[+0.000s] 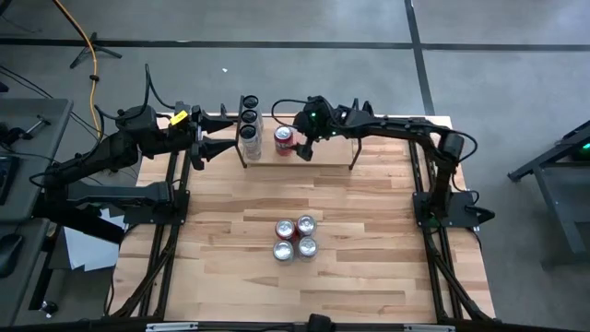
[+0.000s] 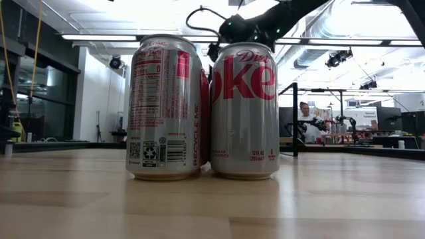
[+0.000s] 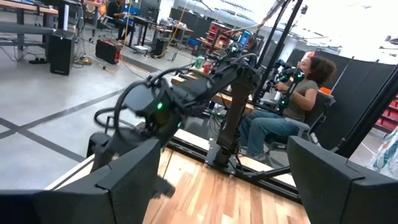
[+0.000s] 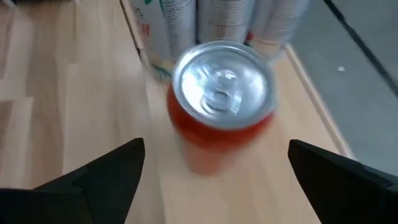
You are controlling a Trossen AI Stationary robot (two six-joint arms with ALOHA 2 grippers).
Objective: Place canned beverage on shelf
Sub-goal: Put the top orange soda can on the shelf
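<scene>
1. My right gripper (image 1: 305, 148) hangs over the shelf (image 1: 323, 150) at the table's far edge, jaws spread and released. In my wrist view both fingers stand clear on either side of the red can (image 4: 221, 102), touching nothing.

2. The red can stands upright on the shelf's pale plank, long axis vertical, silver top and pull tab facing up at me. It lies just below and slightly left of my jaws, so a straight lift away should clear it; I judge the placing done.

3. Just left of it on the shelf stand three tall silver cans (image 1: 249, 128) in a row running near to far.

4. My left gripper (image 1: 214, 150) waits beside the shelf's left end, jaws apart and empty. My right arm is the nearer one to the can.

5. Four more cans (image 1: 295, 238) cluster at mid-table, well apart from the shelf. The low view reads "Diet Coke" in red on silver (image 2: 244, 109), and "RECYCLE ME" with a nutrition panel on its neighbour (image 2: 166, 106).
</scene>
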